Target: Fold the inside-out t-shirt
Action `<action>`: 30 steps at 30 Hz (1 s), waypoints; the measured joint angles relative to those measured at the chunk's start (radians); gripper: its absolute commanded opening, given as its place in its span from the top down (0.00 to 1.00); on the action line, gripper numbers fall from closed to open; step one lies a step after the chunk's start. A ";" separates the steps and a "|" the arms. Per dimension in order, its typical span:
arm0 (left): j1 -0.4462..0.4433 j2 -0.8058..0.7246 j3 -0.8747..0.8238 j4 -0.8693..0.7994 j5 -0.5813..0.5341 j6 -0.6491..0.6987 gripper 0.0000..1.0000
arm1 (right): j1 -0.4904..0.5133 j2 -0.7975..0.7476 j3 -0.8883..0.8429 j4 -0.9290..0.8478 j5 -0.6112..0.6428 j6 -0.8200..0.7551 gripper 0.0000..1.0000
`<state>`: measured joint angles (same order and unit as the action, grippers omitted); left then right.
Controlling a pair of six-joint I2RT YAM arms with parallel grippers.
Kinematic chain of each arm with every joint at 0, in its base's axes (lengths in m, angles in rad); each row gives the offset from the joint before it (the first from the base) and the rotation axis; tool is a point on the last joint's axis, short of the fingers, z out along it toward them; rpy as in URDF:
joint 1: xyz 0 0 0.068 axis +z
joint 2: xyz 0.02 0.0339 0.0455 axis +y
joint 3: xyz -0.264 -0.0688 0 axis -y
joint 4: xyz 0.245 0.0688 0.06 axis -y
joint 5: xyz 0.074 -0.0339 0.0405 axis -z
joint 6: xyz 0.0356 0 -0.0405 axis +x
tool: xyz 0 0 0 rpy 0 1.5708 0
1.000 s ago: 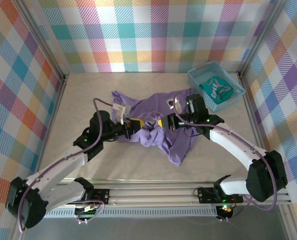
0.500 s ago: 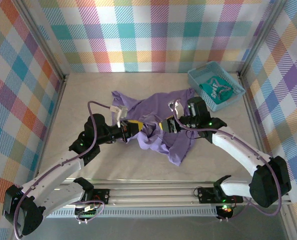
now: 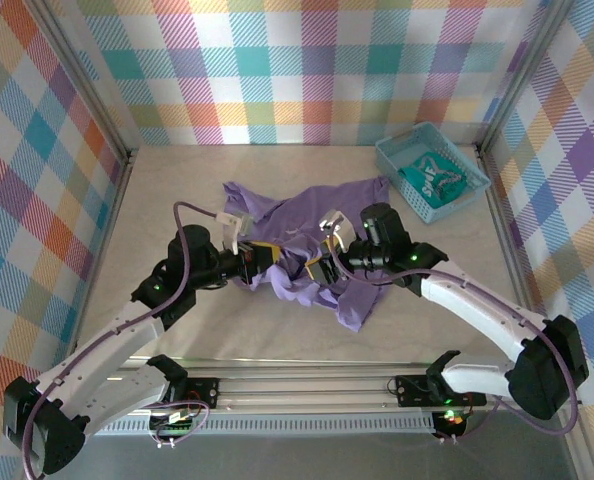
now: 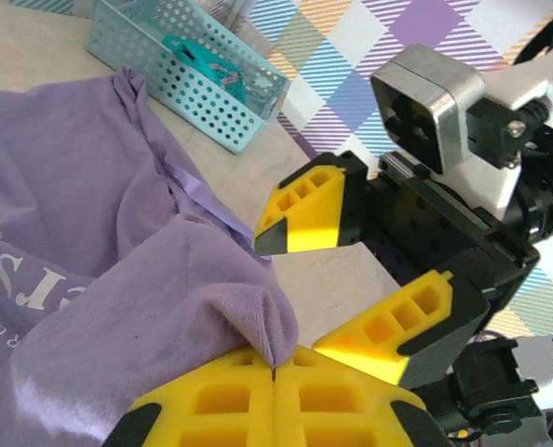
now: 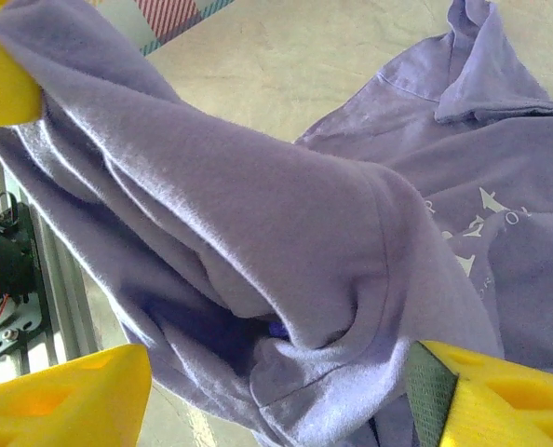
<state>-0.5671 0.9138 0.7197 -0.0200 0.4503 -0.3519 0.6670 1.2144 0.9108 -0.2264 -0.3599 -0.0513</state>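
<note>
**Pinching the shirt with your left gripper, right one let go**

Your left gripper [image 4: 274, 374] is clamped on a raised fold of the inside-out t-shirt [image 4: 72, 214]; in the left wrist view the purple cloth peaks right where the two yellow fingers meet. Your right gripper [image 4: 351, 279] faces it just beyond that fold. Its yellow fingers are spread wide, with bare table showing between them and no cloth caught.

A second ago the right gripper was closed on the bunched cloth. Since then it has opened and has turned.

From the right wrist, the right gripper [image 5: 276, 400] has its fingers far apart at the bottom corners. A thick roll of the t-shirt [image 5: 304, 205] hangs across the space ahead of them. I cannot tell whether the cloth touches the finger pads.

From above, the left gripper [image 3: 262, 262] and right gripper [image 3: 322, 268] sit near each other over the middle of the t-shirt [image 3: 307, 215]. The shirt lies crumpled mid-table [image 3: 167, 190], with one flap trailing toward the arm bases. The teal basket [image 3: 385, 158] stands well apart at the far right corner, holding a teal-green garment [image 3: 432, 178].
</note>
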 measured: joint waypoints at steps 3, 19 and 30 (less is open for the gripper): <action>0.000 -0.001 0.023 -0.044 -0.010 0.000 1.00 | 0.003 0.000 0.000 -0.001 0.009 -0.011 0.24; 0.021 -0.001 0.063 -0.117 0.038 -0.011 1.00 | 0.016 0.129 0.026 0.115 -0.072 -0.038 0.66; 0.033 0.087 0.150 -0.231 -0.230 -0.026 0.88 | -0.020 0.123 0.072 0.106 -0.330 0.057 1.00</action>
<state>-0.5343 1.0004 0.8696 -0.2512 0.2199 -0.3782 0.6468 1.3376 0.9825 -0.1200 -0.6903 0.0059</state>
